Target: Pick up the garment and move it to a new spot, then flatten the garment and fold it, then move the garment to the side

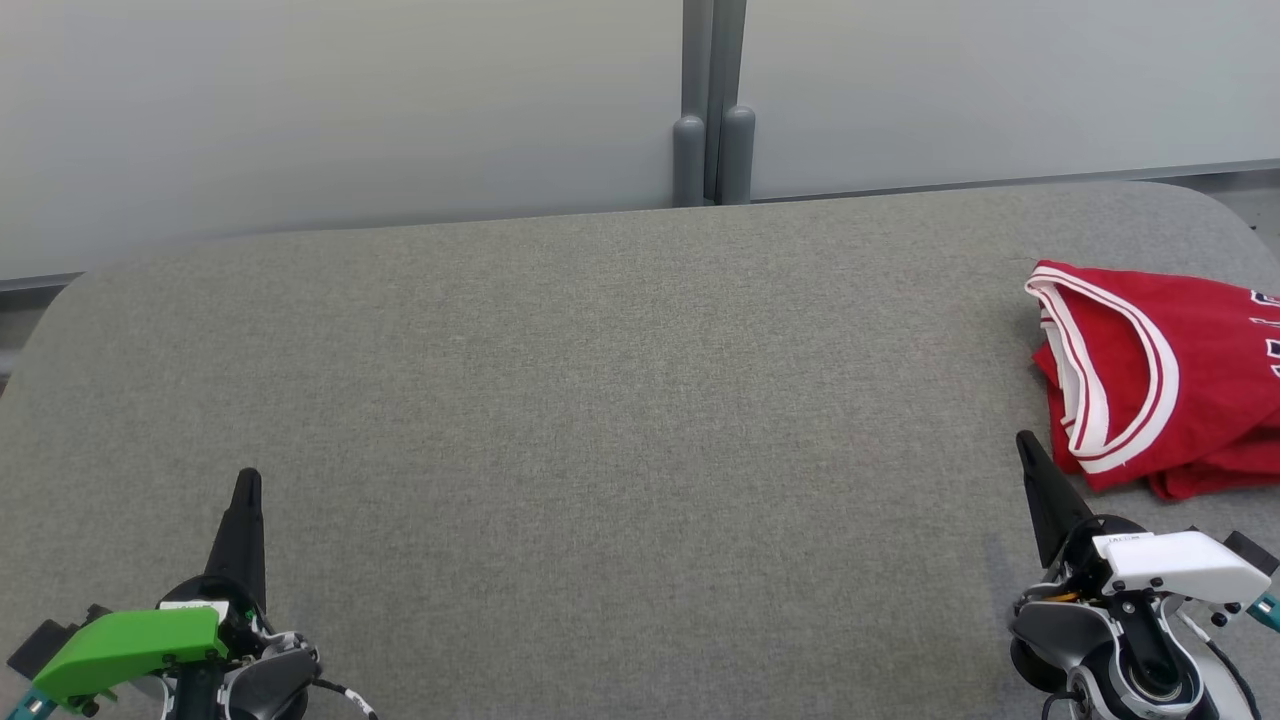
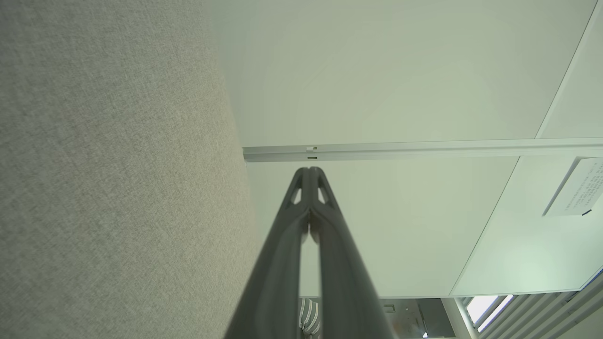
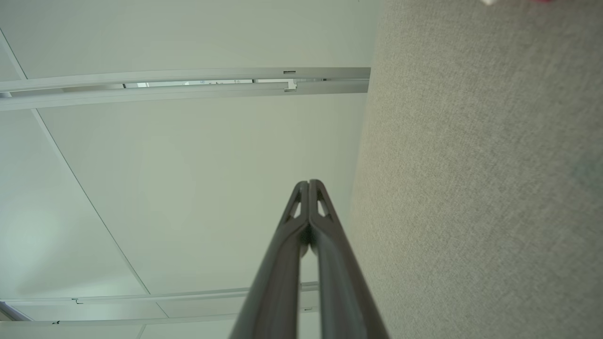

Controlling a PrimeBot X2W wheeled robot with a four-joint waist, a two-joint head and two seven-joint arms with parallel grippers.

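In the head view, the garment point(image 1: 1165, 380), a red sleeveless jersey with white-striped trim, lies bunched in loose layers on the far right of the grey fabric table point(image 1: 600, 400), and its right part is cut off by the frame edge. The right gripper point(image 1: 1024, 440) sits just beside the jersey's near-left corner, apart from it, fingers pressed together and holding nothing. The left gripper point(image 1: 248, 476) is well apart at the lower left, likewise closed and empty. In the left wrist view, its 2 dark fingers meet at the tips, with the table surface to one side and pale wall panels point(image 2: 400, 70) beyond. In the right wrist view, that gripper's 2 fingers also touch at the tips over bare table, and a sliver of red and white shows at the top edge. The jersey looks light, soft and limp, so it will probably sag and drape rather than hold its shape, and its smooth knit may slip from a shallow pinch. The banded armhole or neck trim looks thicker and is likely the firmest place to grip. Holding 2 separated points along an edge should help it hang flat.
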